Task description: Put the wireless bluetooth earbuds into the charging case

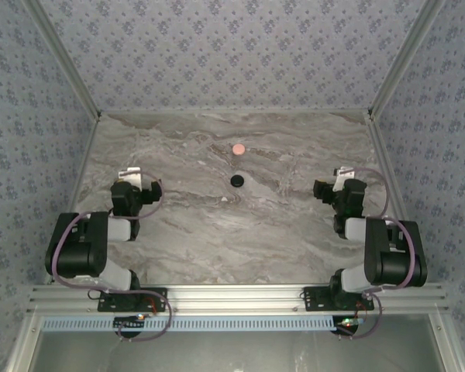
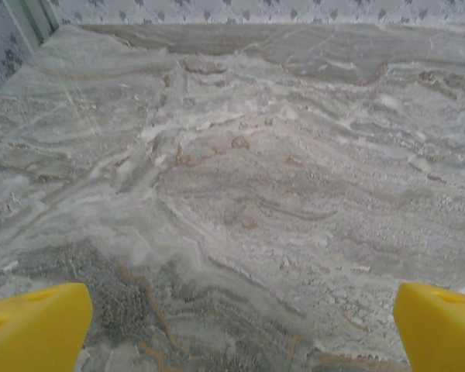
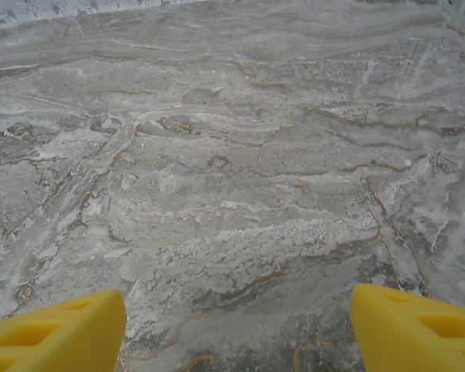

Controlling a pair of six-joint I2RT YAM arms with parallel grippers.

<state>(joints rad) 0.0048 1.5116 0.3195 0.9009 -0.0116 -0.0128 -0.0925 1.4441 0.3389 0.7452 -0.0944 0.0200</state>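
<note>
The charging case is a small round black puck on the marble table, near the middle. A tiny dark speck just in front of it and another to its right may be the earbuds; both are too small to tell. My left gripper is well left of the case, and my right gripper well right of it. In the left wrist view the yellow fingertips stand wide apart, open over bare marble. The right gripper is also open, with nothing between its fingers.
A pink disc, about the case's size, lies just behind the case. Patterned walls with metal frame rails close the table on the left, back and right. The arm bases sit on the rail at the near edge.
</note>
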